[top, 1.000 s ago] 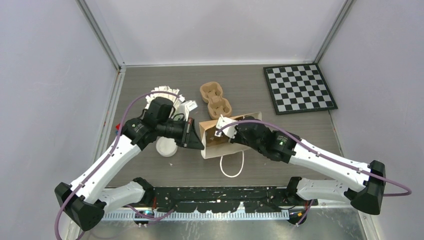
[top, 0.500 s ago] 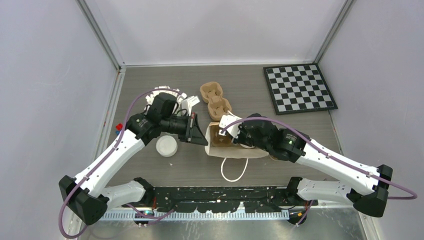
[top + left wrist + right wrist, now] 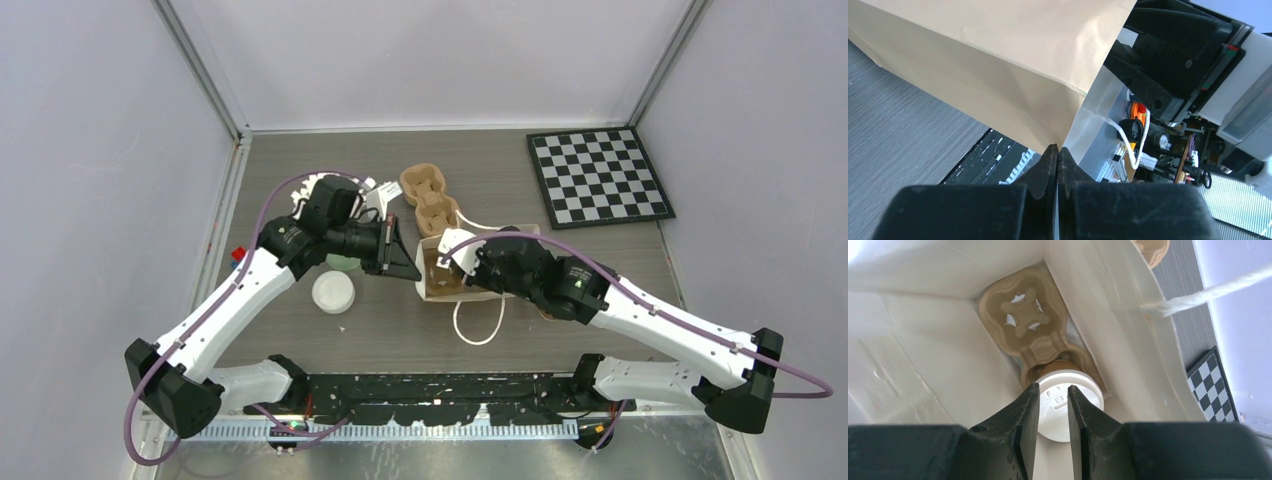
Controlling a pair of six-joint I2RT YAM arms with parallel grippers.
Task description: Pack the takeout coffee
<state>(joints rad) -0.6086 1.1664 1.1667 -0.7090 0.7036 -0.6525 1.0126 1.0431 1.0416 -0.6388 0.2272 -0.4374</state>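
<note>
A brown paper bag [image 3: 432,291] with a white inside stands mid-table. My left gripper [image 3: 412,272] is shut on the corner of its rim; in the left wrist view the fingertips [image 3: 1057,148] pinch the bag's edge [image 3: 998,75]. My right gripper [image 3: 452,268] reaches into the bag's mouth. In the right wrist view, the takeout coffee [image 3: 1088,402], a brown cup with a white lid, sits in one socket of a pulp cup carrier [image 3: 1020,320] on the bag's floor. The right jaws [image 3: 1053,387] hover just above the lid, slightly apart and holding nothing.
A second pulp carrier [image 3: 430,195] lies just beyond the bag. A loose white lid [image 3: 333,292] rests left of it, under my left arm. A chessboard [image 3: 597,177] sits at the far right. The bag's white rope handle [image 3: 480,325] trails toward the near edge.
The left gripper has moved right and away, shifting the bag's rim a little. The right jaws have spread a little inside the bag.
</note>
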